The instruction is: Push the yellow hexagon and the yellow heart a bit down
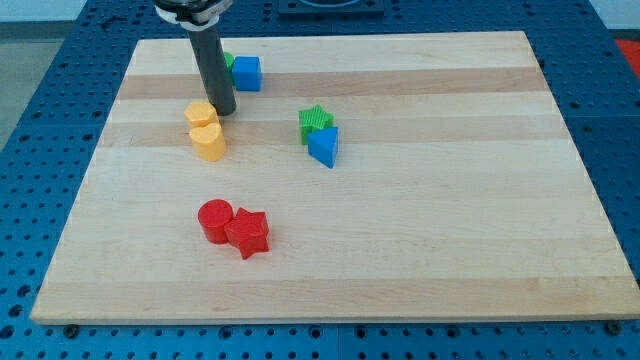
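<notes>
While the wooden surface [420, 250] lies mostly bare, the yellow hexagon [200, 112] and yellow heart [208, 141] sit touching near its upper left, hexagon above heart. I carry no hand, only a rod; my tip [223, 110] rests just right of the hexagon. Judging by this, the downward push is barely begun.

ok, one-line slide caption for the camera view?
My tip sits just above-right of the yellow hexagon, which touches the yellow heart below it.

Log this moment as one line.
tip touching hexagon from upper right | heart below hexagon, touching | push pending
</notes>
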`<state>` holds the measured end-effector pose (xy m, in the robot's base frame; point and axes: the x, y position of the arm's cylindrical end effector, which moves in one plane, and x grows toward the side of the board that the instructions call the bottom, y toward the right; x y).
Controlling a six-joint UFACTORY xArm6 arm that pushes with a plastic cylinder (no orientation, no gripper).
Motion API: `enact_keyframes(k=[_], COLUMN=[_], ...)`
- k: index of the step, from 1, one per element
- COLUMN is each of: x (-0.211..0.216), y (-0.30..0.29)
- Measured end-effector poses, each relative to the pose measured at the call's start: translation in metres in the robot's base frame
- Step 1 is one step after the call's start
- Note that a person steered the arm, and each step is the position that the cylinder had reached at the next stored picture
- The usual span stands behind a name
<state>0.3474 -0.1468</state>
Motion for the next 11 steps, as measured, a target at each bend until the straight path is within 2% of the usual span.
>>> enact_keyframes(k=[1,3,7,10,11], x=[0.006,-0.008,-0.006,0.007,0.004], y=[0.0,0.0,-0.038,-0.037,-0.014])
